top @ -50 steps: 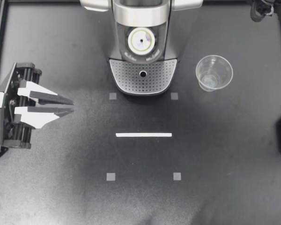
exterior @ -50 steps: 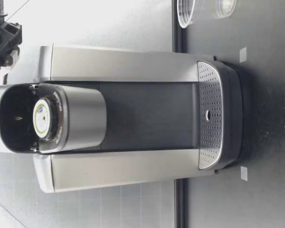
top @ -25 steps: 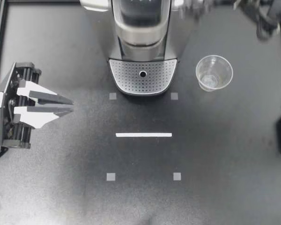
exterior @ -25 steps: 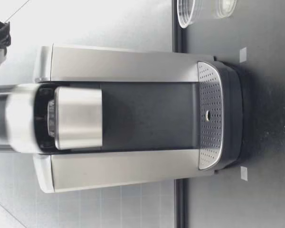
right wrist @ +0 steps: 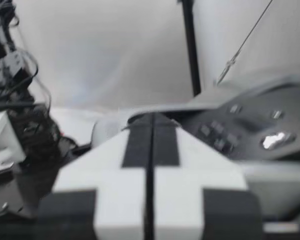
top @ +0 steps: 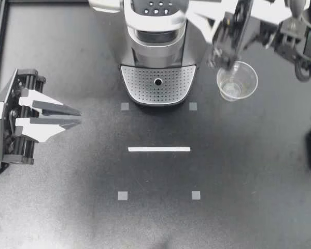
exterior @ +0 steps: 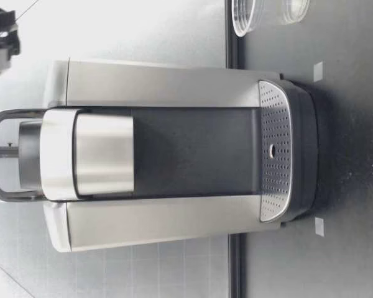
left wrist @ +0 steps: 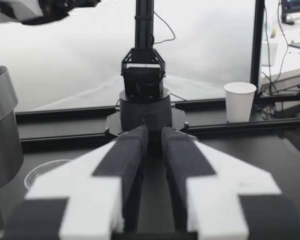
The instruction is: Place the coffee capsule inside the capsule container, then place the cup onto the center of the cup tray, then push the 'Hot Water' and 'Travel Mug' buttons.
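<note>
Left gripper (top: 72,116) sits at the left edge of the top view, well away from everything. Its fingers have a narrow gap with nothing between them, and the left wrist view shows the same.

Coffee machine (top: 156,46) is at top centre with the lid's handle still raised and the button panel (top: 156,6) showing. Cup tray (top: 158,83) is bare.

Right gripper (top: 193,18) is at upper right of centre, over the machine's head. Its fingers are pressed together on nothing, which is clear in the right wrist view (right wrist: 151,150).

Cup (top: 238,82) stands upright on the table just right of the tray.

The step in hand looks like closing the machine's lid. The right fingers should then open wide before descending and take the cup by the wall or rim. The grip should be light, since thin clear plastic will likely flex or slip. The cup should be set over the tray's centre hole (top: 158,81), clear of the spout.

Capsule is not visible and is presumably under the lid. The right arm covers part of the cup's rim in the top view. The low view cuts the cup off. Button labels are too small to tell apart.
</note>
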Motion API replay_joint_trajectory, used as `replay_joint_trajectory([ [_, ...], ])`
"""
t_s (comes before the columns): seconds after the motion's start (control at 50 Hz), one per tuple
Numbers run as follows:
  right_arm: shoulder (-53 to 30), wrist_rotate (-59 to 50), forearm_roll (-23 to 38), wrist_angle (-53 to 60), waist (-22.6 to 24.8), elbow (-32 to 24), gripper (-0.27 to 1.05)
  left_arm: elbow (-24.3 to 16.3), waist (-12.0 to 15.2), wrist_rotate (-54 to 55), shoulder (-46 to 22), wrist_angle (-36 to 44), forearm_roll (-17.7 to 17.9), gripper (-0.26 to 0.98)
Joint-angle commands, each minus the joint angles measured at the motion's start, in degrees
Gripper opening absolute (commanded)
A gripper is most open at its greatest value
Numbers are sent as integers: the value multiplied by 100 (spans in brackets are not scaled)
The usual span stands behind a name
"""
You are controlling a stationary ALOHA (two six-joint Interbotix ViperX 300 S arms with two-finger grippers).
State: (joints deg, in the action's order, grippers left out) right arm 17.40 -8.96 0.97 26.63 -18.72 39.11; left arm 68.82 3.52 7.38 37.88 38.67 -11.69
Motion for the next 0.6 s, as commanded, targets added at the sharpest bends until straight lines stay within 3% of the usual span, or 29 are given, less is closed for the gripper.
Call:
replay_joint_trajectory([
  [0.0,88,-35,-18,62,35,18,3,-97,-9,9,-9,53,9,21],
  [0.42,88,-483,-18,62,53,536,3,-70,-9,18,-44,53,9,21],
  [0.58,439,-571,-26,114,105,536,3,-70,-9,18,-53,53,9,21],
])
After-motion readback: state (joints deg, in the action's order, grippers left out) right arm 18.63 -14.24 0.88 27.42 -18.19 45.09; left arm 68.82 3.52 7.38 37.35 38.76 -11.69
